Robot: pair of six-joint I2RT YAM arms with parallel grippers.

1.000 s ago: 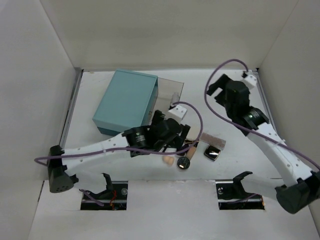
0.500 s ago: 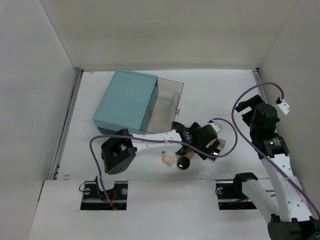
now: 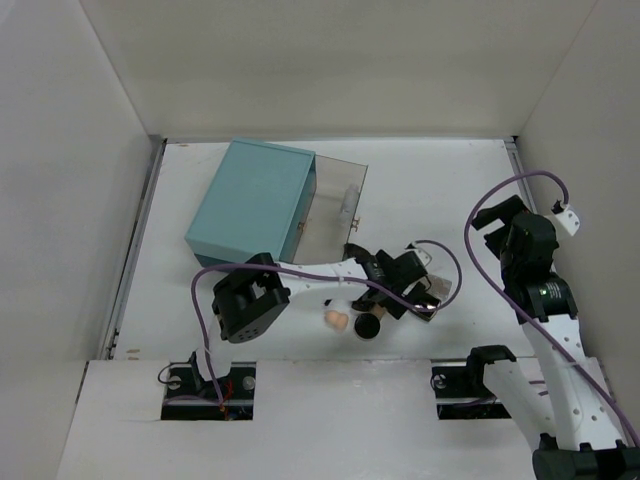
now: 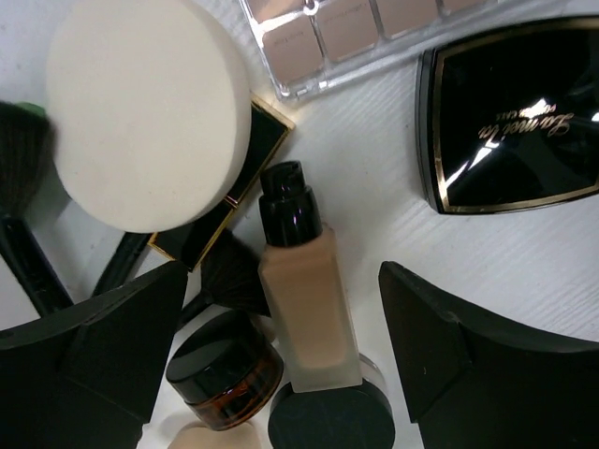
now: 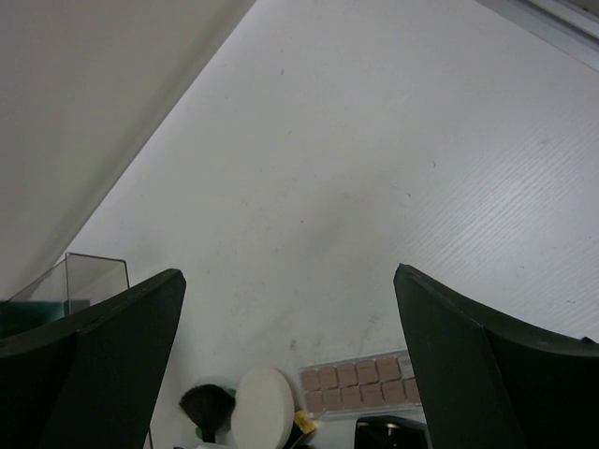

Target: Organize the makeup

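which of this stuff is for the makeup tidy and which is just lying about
Job: round white puff, beige glass foundation bottle, glossy black compact, pinkish clear-cased palette, amber black-lidded jar.
Not makeup: large teal box, clear plastic drawer.

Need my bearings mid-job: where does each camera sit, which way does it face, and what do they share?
Top external: fixed above and behind the arms, looking down on the table; both arms and the teal box show.
Left wrist: on the left arm, facing down close over the makeup; its open fingers flank the beige bottle.
Right wrist: on the right arm, angled down across the table; its open fingers frame the view.
Shared: both wrist views show the white puff and the palette.
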